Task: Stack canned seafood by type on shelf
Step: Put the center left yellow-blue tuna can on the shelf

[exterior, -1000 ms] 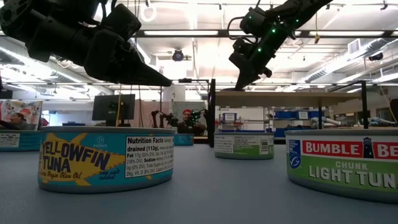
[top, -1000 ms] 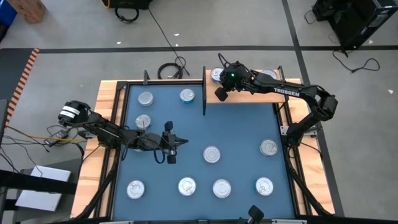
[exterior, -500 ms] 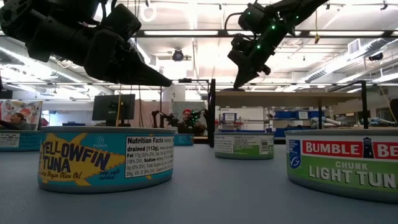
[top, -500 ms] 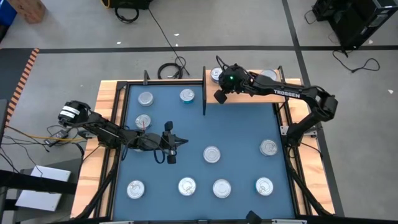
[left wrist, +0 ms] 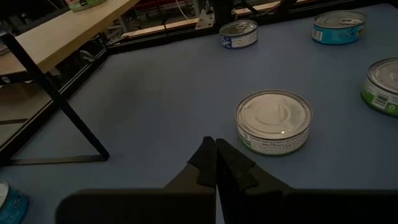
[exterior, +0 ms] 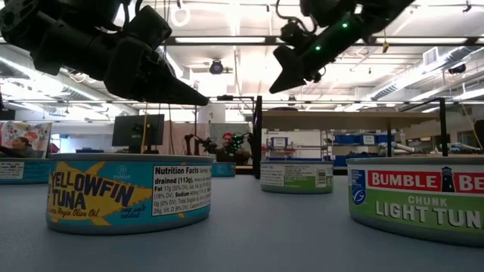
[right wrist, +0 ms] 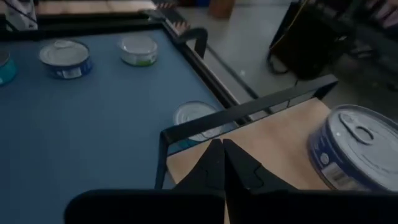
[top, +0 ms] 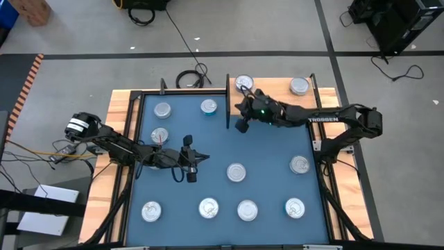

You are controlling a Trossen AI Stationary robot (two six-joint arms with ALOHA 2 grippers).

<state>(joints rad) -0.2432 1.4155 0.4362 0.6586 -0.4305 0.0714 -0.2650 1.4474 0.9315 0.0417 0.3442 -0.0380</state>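
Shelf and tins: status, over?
Right end effector shut, empty, at the shelf front edge. Left end effector shut, empty, mid-mat. Two tins on shelf, ten on the mat. No obstruction seen.

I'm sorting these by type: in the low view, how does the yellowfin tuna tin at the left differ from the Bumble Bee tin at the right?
The yellowfin tuna tin has a teal label with a yellow patch; the Bumble Bee tin has a green label with a red brand band. The yellowfin tuna tin shows whole, with its nutrition panel facing the camera, while the Bumble Bee tin is cut off by the picture's edge and reads chunk light tuna. Both are short round tins standing upright on the blue mat.
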